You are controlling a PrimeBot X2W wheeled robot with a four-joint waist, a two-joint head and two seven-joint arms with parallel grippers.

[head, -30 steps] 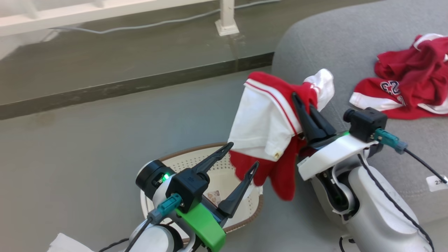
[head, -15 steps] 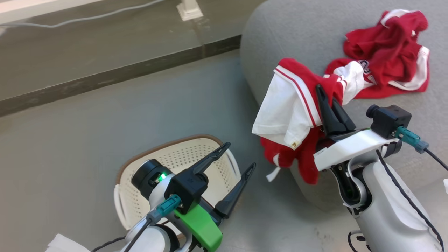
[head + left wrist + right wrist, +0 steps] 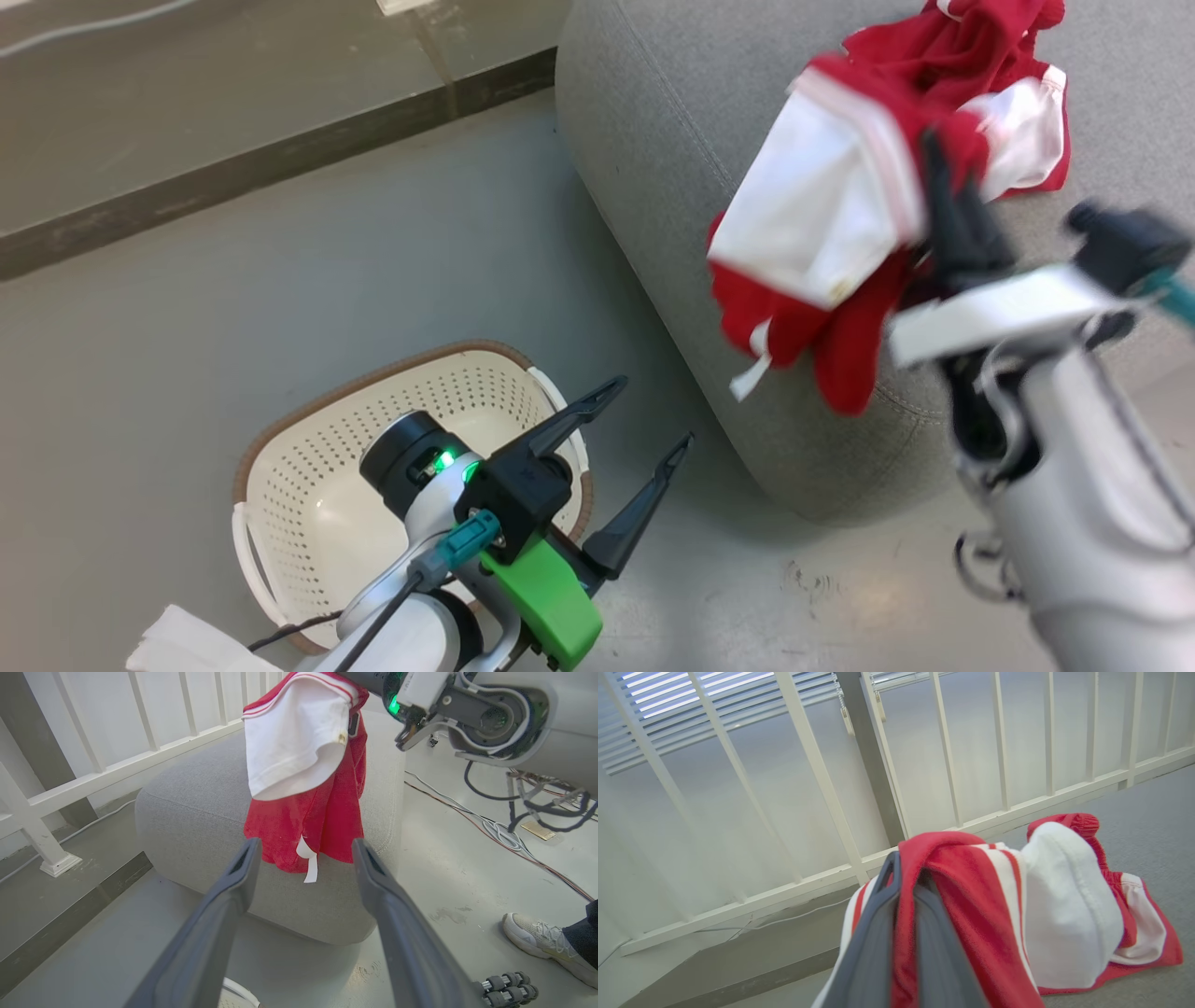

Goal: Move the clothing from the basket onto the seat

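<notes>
Blurred right fingers (image 3: 954, 217) apparently pinch the clothing (image 3: 822, 219).

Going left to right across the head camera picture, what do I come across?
The basket → the open left gripper → the red and white garment, hanging from the shut right gripper.

The grey floor (image 3: 280, 308) bears basket (image 3: 373, 379) and seat (image 3: 653, 140).

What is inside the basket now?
In the basket, bare perforated walls and base show, with nothing lying on them. The left gripper covers the near right part with its body, so that part is unknown.
</notes>
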